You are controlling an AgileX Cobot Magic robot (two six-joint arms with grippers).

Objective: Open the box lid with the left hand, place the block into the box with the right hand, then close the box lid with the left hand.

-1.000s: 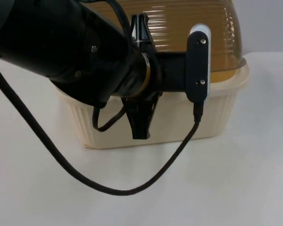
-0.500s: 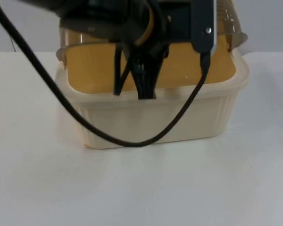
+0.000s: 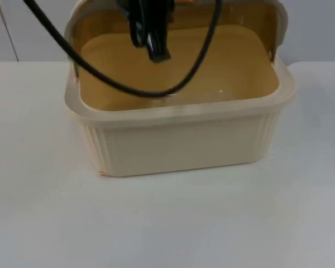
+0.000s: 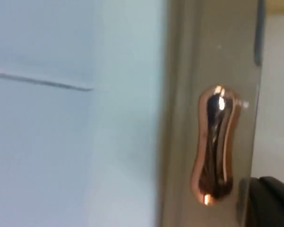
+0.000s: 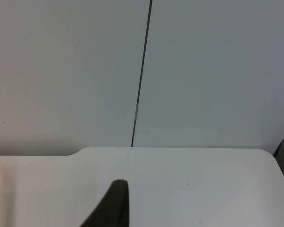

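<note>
White table (image 3: 39, 223) bears the cream box (image 3: 178, 145), its amber lid (image 3: 268, 33) raised at the far side by the left gripper (image 3: 151, 33), grip state unclear, while the right gripper (image 5: 114, 208), likewise unclear, waits to fetch the block.

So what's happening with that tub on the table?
The left end effector is up over the back of the cream box, at its amber see-through lid, which stands raised so the box is open. The lid's shiny copper knob sits right by a fingertip. The right arm waits off to the side above the white table. The box looks empty inside.
</note>
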